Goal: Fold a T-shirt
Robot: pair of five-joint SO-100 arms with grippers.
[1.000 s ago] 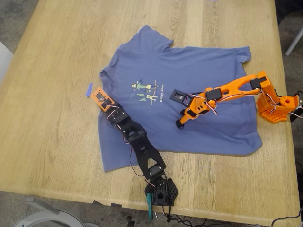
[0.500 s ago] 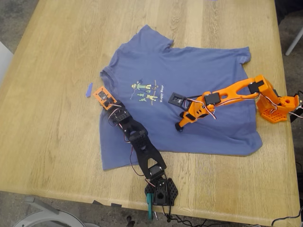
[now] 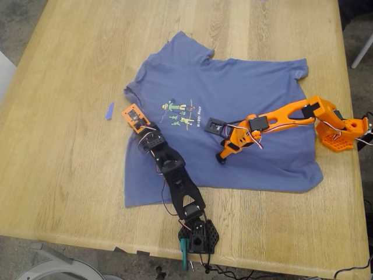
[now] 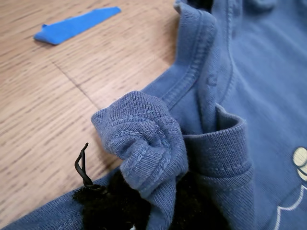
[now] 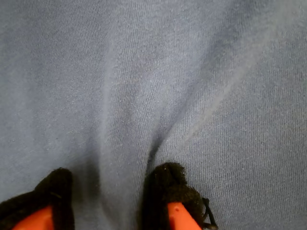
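The slate-blue T-shirt lies spread on the wooden table, print side up. My first gripper, on the black arm, is shut on a bunched fold of the shirt's collar at the shirt's edge on the exterior view's left. The fold stands up from between the black pads. My second gripper, on the orange arm, rests on the middle of the shirt below the print. Its two padded fingertips stand apart, pressed on the fabric, with a soft crease running between them.
A small blue tape strip lies on the bare wood just beyond the gripped collar, also in the first wrist view. The black arm's base sits at the table's near edge. The orange base stands at the exterior view's right.
My first gripper has moved toward the exterior view's right, drawing the collar edge inward over the shirt. The orange arm has stretched lower and a little further across the shirt.
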